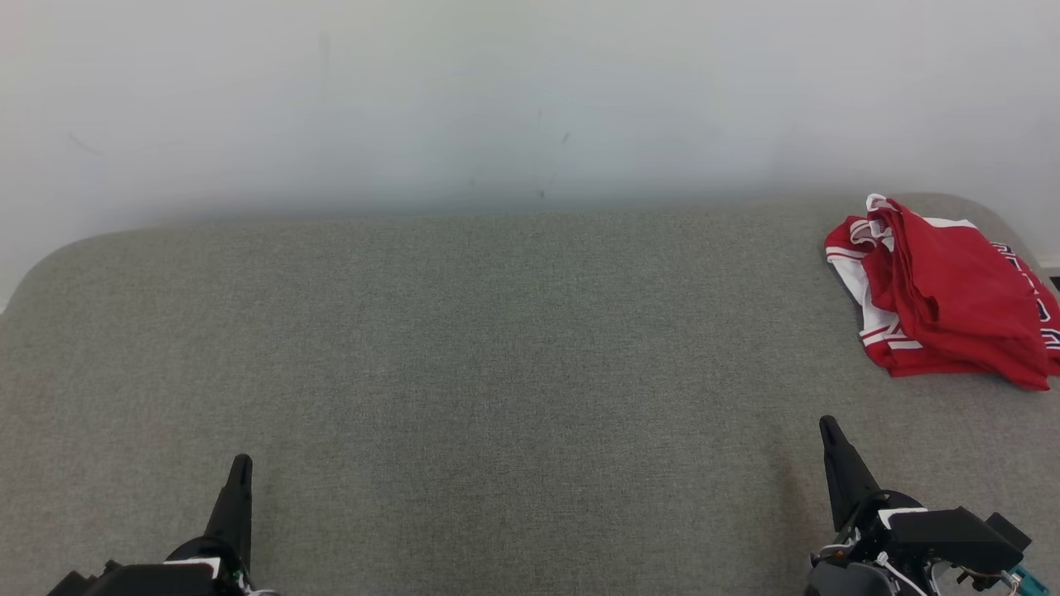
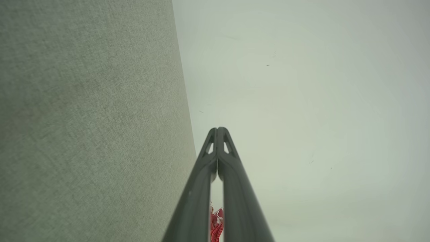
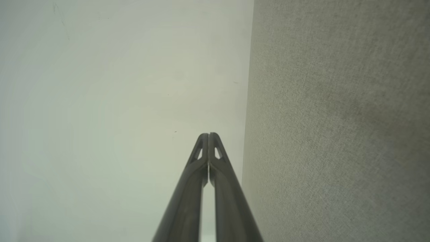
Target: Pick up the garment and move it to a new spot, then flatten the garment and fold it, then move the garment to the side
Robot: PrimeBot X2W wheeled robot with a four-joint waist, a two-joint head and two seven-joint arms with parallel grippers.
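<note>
Lying folded at the desk's (image 1: 497,348) right side, the red-and-white garment (image 1: 952,298) looks done; left pincer (image 1: 241,460) and right pincer (image 1: 826,424) sit closed, empty.

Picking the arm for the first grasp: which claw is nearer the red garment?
Right. The right claw sits at lower right, just short of the red garment at the far right of the grey surface. The left claw sits at lower left, far across from it.

Red-and-white garment (image 1: 952,298), grey cloth surface (image 1: 497,348)
</note>
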